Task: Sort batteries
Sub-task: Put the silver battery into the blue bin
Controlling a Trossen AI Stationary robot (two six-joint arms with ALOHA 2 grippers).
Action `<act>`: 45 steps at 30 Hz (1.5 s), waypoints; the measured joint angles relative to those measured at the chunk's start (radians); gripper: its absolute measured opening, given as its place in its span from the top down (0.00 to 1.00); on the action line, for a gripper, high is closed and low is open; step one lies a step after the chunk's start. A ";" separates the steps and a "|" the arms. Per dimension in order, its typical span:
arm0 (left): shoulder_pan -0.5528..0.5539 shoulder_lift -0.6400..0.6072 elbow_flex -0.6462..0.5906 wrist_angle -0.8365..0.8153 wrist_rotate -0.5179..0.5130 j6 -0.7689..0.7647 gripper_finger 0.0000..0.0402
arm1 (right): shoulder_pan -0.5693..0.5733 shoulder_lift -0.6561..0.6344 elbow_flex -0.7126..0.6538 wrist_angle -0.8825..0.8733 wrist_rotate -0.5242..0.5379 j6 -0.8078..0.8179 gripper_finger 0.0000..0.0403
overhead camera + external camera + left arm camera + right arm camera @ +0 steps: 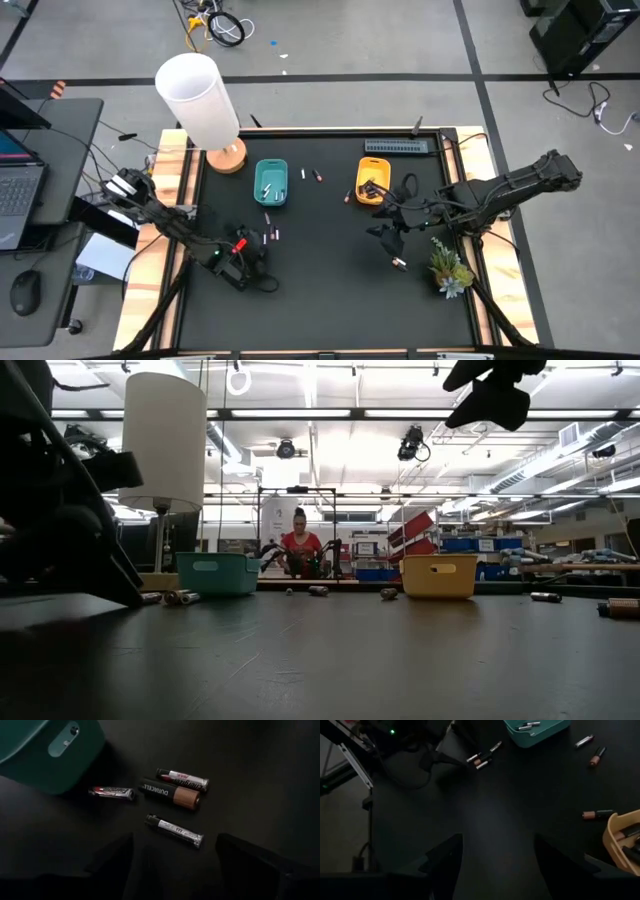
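Hovering low at the frame's lower left, the left tool (172,857) hangs released over four batteries (172,795) on the dark worktop (330,290), beside the teal tray (271,183). At centre right, the right tool (495,852) is released too, near the yellow tray (371,180).

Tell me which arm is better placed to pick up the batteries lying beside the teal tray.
Left. The left gripper hangs open right over the four batteries beside the teal tray; the right gripper is open, empty, across the table near the yellow tray.

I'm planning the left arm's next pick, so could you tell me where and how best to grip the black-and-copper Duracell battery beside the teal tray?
Grip the Duracell battery mid-body from above, fingers across its width. It lies flat, with a slimmer battery close alongside.
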 joint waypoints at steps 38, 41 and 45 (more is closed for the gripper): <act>0.002 0.004 0.065 -0.155 0.046 -0.101 0.30 | 0.004 0.000 0.000 0.049 0.011 -0.018 0.39; 0.008 0.004 0.084 -0.161 0.066 -0.089 0.30 | 0.004 0.000 0.000 0.049 0.011 -0.018 0.39; 0.008 0.003 0.098 -0.136 0.045 -0.175 0.30 | 0.004 0.000 0.000 0.049 0.011 -0.018 0.39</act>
